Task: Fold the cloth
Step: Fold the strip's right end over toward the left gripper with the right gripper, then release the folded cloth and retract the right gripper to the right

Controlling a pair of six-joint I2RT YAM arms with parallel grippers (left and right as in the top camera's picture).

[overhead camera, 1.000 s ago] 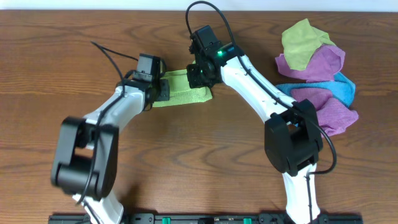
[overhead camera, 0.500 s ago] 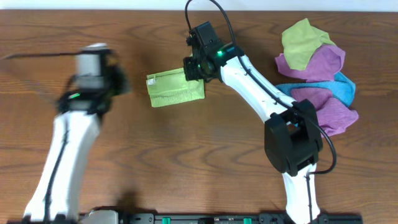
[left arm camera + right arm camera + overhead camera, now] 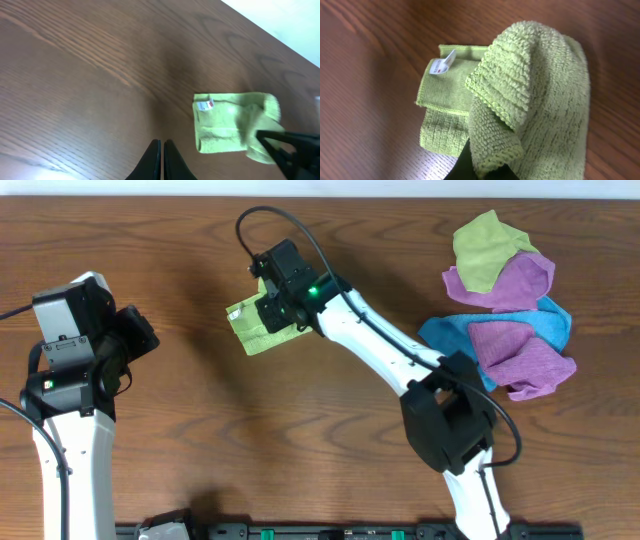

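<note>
One edge of the green cloth point(image 3: 535, 100) is pinched in the closed right gripper point(image 3: 270, 310) and lifted; the rest lies folded on the tabletop point(image 3: 200, 430). The left gripper point(image 3: 161, 155) is shut, empty and well apart, so I think a pull may drag the unpinned layers open.

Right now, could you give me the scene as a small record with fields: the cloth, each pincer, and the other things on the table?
cloth: green cloth, partly folded, one edge lifted off the table
label: white tag at a corner of the lower layer
right arm: right pincer shut on the green cloth's raised edge
left arm: left pincer shut, empty, over bare wood, apart from the cloth
other: pile of cloths, purple, blue and yellow-green, on the table's right side
</note>
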